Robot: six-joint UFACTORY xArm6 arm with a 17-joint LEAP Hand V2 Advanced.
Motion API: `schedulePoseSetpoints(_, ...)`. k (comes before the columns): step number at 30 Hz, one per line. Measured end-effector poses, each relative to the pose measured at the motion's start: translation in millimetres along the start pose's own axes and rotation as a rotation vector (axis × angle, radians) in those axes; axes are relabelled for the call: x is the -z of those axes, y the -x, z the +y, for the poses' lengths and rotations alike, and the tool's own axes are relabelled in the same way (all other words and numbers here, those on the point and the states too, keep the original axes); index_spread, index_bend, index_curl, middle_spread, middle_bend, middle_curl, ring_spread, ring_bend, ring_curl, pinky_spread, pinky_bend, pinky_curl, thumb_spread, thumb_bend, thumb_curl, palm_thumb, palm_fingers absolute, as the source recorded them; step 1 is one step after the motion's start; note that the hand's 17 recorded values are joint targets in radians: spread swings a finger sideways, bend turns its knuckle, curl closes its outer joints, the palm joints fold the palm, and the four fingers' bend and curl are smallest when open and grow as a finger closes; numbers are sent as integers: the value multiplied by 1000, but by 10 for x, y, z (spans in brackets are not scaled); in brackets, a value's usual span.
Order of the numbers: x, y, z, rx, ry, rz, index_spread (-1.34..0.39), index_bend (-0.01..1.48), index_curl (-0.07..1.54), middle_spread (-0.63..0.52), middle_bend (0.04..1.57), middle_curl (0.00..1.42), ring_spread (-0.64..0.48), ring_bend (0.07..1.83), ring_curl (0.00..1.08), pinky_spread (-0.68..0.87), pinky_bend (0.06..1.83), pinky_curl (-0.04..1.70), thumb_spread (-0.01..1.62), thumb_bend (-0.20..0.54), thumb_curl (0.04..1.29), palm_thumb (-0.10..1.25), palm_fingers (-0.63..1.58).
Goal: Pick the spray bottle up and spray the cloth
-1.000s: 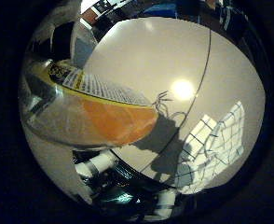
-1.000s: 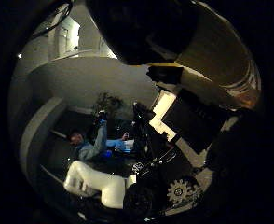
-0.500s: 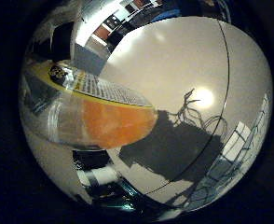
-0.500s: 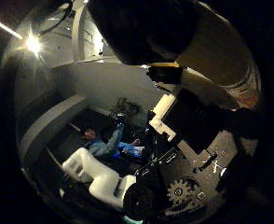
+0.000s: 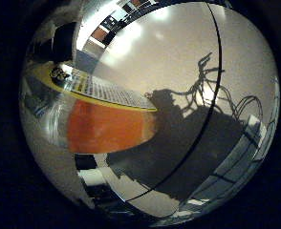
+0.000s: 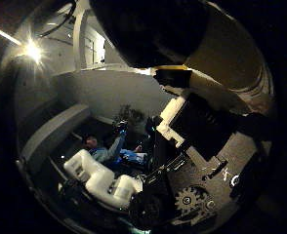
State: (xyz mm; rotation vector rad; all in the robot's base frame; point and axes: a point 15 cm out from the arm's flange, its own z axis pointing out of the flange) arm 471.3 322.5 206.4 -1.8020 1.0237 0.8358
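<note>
The little finger side view alone shows the table (image 5: 178, 57), pale and crossed by one dark seam; over it, close to the palm, sits the one spray bottle (image 5: 102, 124), clear-walled, with orange liquid filling its lower body and a yellow-edged label band above the liquid; its shadow and the hand's fall dark across the table; at the far edge of that view lies the one cloth (image 5: 248, 152), white with dark check lines, flat on the table and partly in that shadow, well apart from the bottle; the thumb side view shows none of this; it looks out at the room instead, with a bright lamp (image 6: 32, 50) high up and pale walls behind; across it runs the bottle's body, a dark shaded side and an amber see-through wall, pressed close against the palm; the hand (image 6: 148, 195) shows here as white finger segments, black blocks and a gear, its fingers curled round the bottle so that it is gripped; whether the bottle touches the table I cannot tell
</note>
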Motion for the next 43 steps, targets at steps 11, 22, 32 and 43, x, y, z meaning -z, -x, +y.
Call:
schedulePoseSetpoints(11, -75, 53, 231, 45, 112, -1, -337, 405, 659, -163, 953, 633, -244, 1205, 630, -433, 1002, 884, 926, -28, 429, 851, 774)
schedulePoseSetpoints(22, 37, 127, 237, 94, 138, 29, -466, 294, 536, -151, 430, 478, -224, 948, 509, -281, 808, 797, 913, -28, 411, 812, 186)
schedulePoseSetpoints(32, 560, 53, 172, 118, 119, 111, -434, 269, 440, -71, 242, 369, -64, 615, 339, 213, 524, 582, 913, -28, 392, 795, 175)
schedulePoseSetpoints(43, 1364, 47, 264, 122, 72, 236, -445, 181, 378, -69, 184, 336, -32, 485, 276, 286, 428, 447, 923, -28, 382, 782, 235)
